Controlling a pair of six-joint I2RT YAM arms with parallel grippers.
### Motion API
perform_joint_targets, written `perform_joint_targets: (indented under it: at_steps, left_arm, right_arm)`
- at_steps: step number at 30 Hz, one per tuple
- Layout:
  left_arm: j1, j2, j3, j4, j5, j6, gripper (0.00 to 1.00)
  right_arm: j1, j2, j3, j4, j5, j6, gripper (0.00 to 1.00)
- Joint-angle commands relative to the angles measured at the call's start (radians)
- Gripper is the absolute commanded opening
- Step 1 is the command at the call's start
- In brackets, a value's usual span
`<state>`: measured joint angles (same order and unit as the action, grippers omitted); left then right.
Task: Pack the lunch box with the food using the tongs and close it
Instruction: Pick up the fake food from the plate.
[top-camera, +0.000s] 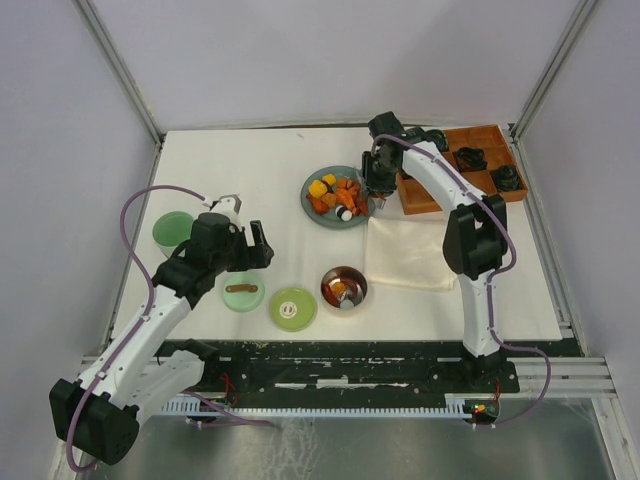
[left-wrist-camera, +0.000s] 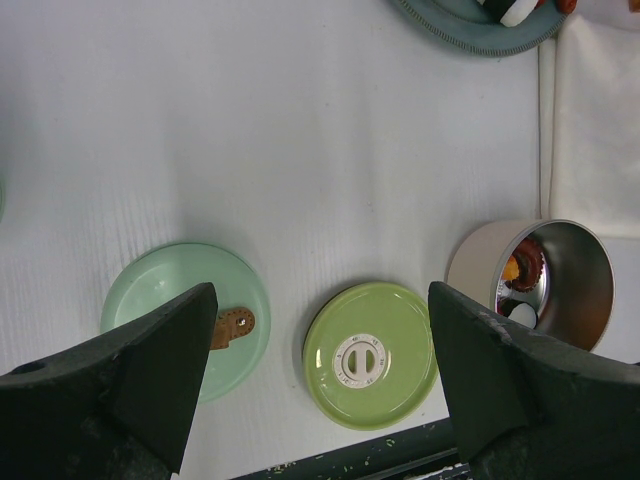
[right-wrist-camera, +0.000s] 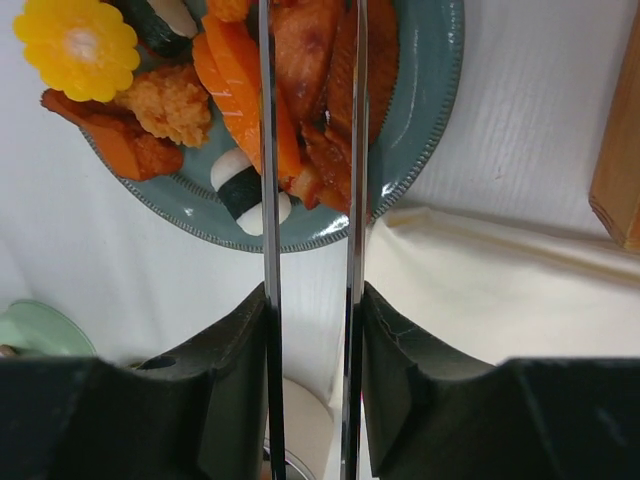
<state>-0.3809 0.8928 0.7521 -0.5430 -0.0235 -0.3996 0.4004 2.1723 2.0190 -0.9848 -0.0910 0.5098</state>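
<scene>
The right gripper (top-camera: 376, 185) sits in the upper middle of the overhead view, its jaws pinching the tongs (right-wrist-camera: 266, 200). The two silver arms of the tongs run straight up the centre of the right wrist view, each pressed against a finger (right-wrist-camera: 235, 345). Their far ends lie over the food (right-wrist-camera: 320, 60) on the grey-blue plate (right-wrist-camera: 425, 120). It is made up of orange and red-brown pieces, a yellow flower-shaped piece at upper left and a black-and-white roll by the lower rim.

The left gripper (left-wrist-camera: 320, 290) hovers above the table (left-wrist-camera: 300, 120), jaws spread wide and holding nothing. In the left wrist view, the brown-handled lid (left-wrist-camera: 160, 285) lies at lower left and the lime-green lid (left-wrist-camera: 370, 355) at lower middle, apart from each other. The steel bowl (left-wrist-camera: 585, 290) at right holds a few pieces. The mint-green canister (top-camera: 172, 232) stands uncovered at the left of the overhead view.
</scene>
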Motion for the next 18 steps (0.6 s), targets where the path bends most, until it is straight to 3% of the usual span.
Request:
perform_joint_targets:
  at_steps: [1, 9, 18]
  left_arm:
    - [0.003, -0.006, 0.006, 0.044, -0.003, -0.013, 0.92]
    - [0.004, -0.006, 0.006, 0.043, -0.004, -0.013, 0.92]
    - [0.004, -0.005, 0.007, 0.044, -0.003, -0.013, 0.92]
  right_arm:
    - [-0.008, 0.019, 0.079, 0.033, -0.067, 0.025, 0.43]
    - [-0.012, 0.037, 0.072, 0.039, -0.120, 0.038, 0.42]
    - [-0.014, -0.019, 0.039, 0.066, -0.097, 0.039, 0.25]
